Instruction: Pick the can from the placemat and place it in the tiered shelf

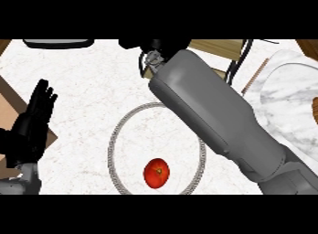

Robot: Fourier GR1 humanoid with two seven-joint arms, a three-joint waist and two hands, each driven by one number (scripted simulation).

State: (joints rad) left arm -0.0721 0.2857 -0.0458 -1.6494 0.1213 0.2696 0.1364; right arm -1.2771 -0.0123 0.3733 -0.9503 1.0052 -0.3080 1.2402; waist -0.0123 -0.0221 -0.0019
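Placing step is judged to be in hand: the right forearm (pixel 222 119) is stretched diagonally from lower right to the upper middle of the frame, where the right hand (pixel 151 45) is seen only as a dark mass at the top edge, next to the tiered shelf (pixel 219 48), whose wooden board and dark wire frame show at upper centre-right

A small grey-metallic bit is seen just below that hand, possibly the can (pixel 153 58); this cannot be confirmed, and whether the right fingers are closed round it or spread cannot be told, as the hand is mostly hidden by the forearm

The round placemat (pixel 114 141) with its beaded rim lies at lower centre; no can is seen on it, only a red tomato (pixel 157 172) near its lower part

The left hand (pixel 34 119) is held at the left edge, fingers straight and pressed together, pointing up, resting

A marble-patterned plate (pixel 283 96) with a brown item is seen at the right edge

Next move, if the can is indeed held: it has to be lined up over a shelf tier, set upright, then released; wire frame is to be cleared by the forearm on the way out
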